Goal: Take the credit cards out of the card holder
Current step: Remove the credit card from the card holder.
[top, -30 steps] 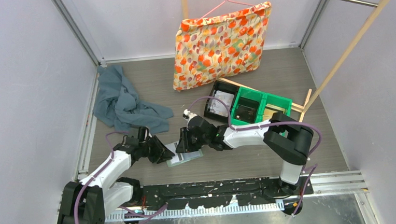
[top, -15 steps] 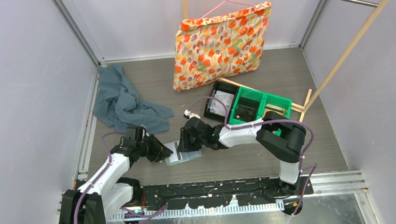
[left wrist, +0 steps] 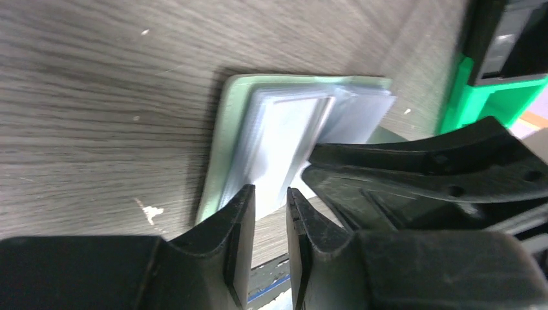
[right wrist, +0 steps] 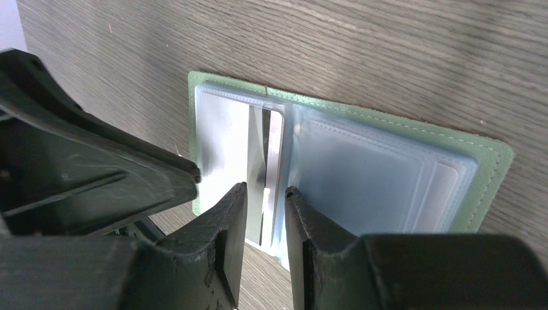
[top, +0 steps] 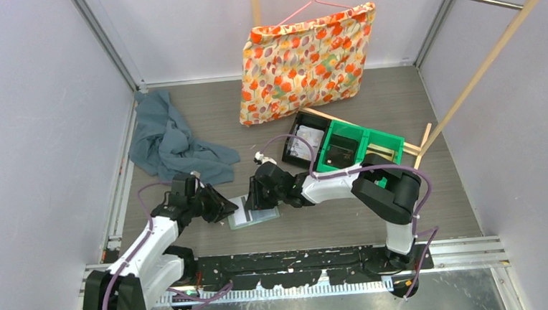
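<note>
Card holder (top: 255, 218) lies open and flat on the wood-grain table (top: 347, 226), lower centre of the top view, clear pockets up, between your two grippers. One credit card (right wrist: 265, 139), whitish with a dark stripe, sits in the pocket at the left of the right wrist view. More pockets are stacked right of the fold, contents too blurry to count. Right gripper (right wrist: 265, 187): jaws a narrow gap apart, the card's near end running into that gap, can't tell if they bite. Left gripper (left wrist: 270, 190): same narrow gap, at the holder's near edge, can't tell if it pinches anything. Handling, my guess: cards are light, stiff, slick and snug in the plastic, so take one by its exposed short end and slide it out along the pocket, not up. The holder looks light and floppy and will likely drag with the card, so pin its green rim with your other gripper. Table looks smooth, little friction to help. Room: blue-grey cloth (top: 173, 143) upper left, green bins (top: 360, 146) and black tray (top: 303, 144) right of centre, floral cushion (top: 307, 59) on a hanger at the top, all well apart from the holder.
</note>
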Action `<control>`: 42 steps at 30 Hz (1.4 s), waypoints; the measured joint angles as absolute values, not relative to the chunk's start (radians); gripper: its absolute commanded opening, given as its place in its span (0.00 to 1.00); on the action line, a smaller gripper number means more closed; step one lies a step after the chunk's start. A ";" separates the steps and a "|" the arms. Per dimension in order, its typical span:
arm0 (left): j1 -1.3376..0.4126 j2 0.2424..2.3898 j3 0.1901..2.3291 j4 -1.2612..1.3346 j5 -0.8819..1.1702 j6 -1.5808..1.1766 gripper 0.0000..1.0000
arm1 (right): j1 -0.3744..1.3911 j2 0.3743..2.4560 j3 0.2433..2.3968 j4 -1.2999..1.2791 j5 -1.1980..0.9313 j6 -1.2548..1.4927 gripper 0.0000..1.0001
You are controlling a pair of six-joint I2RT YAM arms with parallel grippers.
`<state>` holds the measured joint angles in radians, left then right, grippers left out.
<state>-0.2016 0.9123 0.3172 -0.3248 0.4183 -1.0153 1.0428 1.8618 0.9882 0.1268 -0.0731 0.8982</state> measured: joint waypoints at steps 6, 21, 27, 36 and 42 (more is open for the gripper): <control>-0.200 0.965 0.304 -0.301 0.427 -1.020 0.25 | 1.026 1.862 0.973 0.159 -0.080 0.925 0.31; -0.200 1.062 0.324 -0.234 0.471 -1.022 0.24 | 0.944 1.879 0.766 0.545 -0.208 1.108 0.23; -0.200 1.094 0.333 -0.218 0.486 -1.021 0.24 | 0.931 1.922 0.740 0.674 -0.254 1.148 0.17; -0.198 1.115 0.342 -0.217 0.494 -1.021 0.24 | 0.920 1.925 0.718 0.762 -0.275 1.171 0.06; -0.196 1.125 0.344 -0.210 0.495 -1.022 0.23 | 0.908 1.925 0.682 0.823 -0.282 1.196 0.01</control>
